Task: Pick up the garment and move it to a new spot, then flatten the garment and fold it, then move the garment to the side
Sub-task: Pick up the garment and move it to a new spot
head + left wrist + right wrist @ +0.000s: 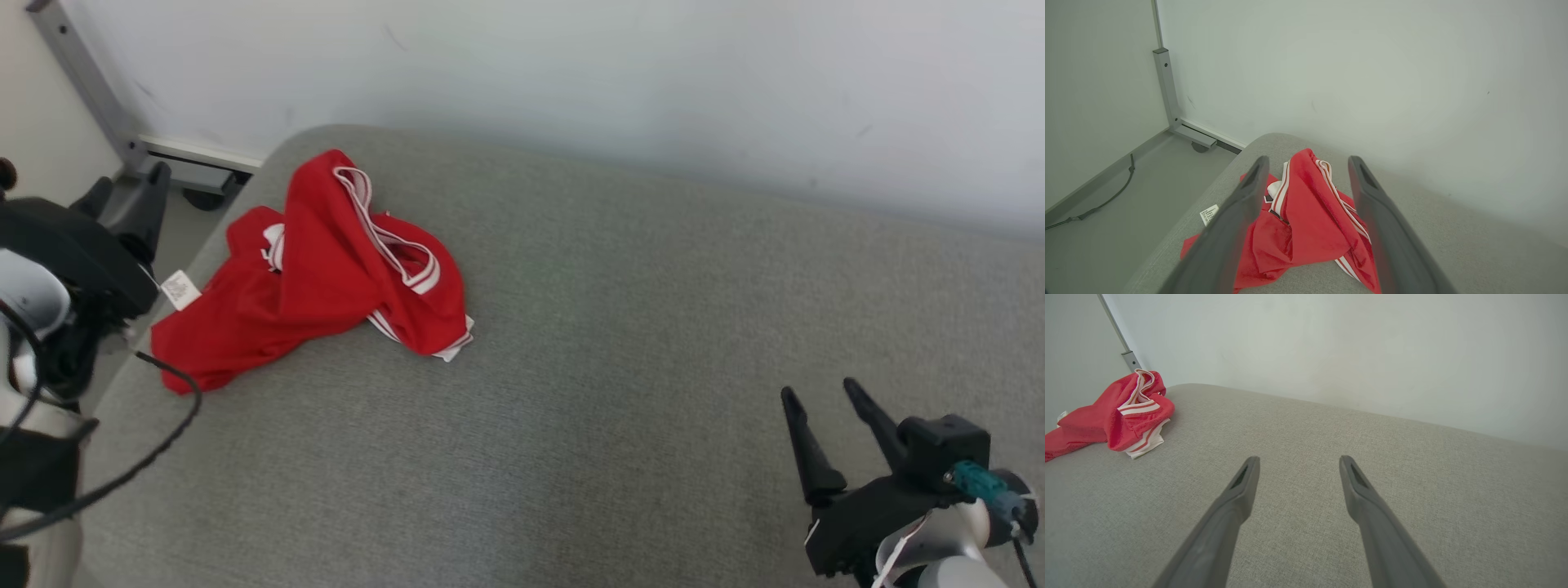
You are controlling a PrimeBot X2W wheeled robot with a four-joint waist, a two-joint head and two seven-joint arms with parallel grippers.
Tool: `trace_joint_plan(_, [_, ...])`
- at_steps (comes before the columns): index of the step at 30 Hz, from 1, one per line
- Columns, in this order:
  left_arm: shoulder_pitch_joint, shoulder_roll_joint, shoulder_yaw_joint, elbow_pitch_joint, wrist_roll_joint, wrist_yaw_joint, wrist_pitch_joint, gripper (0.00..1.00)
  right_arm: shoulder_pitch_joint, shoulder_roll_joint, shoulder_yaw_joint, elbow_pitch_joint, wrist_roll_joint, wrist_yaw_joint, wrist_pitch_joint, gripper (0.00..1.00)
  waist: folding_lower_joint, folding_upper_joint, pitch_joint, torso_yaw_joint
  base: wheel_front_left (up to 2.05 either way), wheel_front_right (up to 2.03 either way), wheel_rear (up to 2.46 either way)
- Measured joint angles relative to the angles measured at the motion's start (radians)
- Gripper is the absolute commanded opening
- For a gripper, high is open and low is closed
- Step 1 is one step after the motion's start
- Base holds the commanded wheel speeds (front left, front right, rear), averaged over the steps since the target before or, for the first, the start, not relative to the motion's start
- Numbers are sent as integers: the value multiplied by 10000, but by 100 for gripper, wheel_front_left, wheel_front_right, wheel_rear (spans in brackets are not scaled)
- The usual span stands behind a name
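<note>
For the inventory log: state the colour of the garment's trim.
White stripes on the red garment, clearest in the head view.

The red garment point(318, 278), trimmed with white stripes, is lying crumpled in a loose heap at about ten o'clock on the grey cushion point(612, 367), near its rounded corner, its white tag point(180, 290) sticking out toward nine o'clock.
</note>
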Motion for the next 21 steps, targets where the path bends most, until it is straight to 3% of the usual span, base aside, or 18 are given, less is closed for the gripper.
trace_joint_plan(9, [-1427,579,-288,1875,-405,-12,1457,100,-542,-253,-136,-849,-493,-105,441,100,1,0,1132,-798,0,0,0])
trace_joint_plan(13, [-1680,1005,-876,2341,-345,-12,2046,100,-743,-351,-259,-1218,-675,-148,635,100,1,0,1674,-1118,0,0,0])
trace_joint_plan(21, [-2225,1112,-1783,3120,-506,-12,2911,100,-1092,-487,-562,-1624,-1034,-188,1009,100,2,1,2718,-1550,0,0,0])
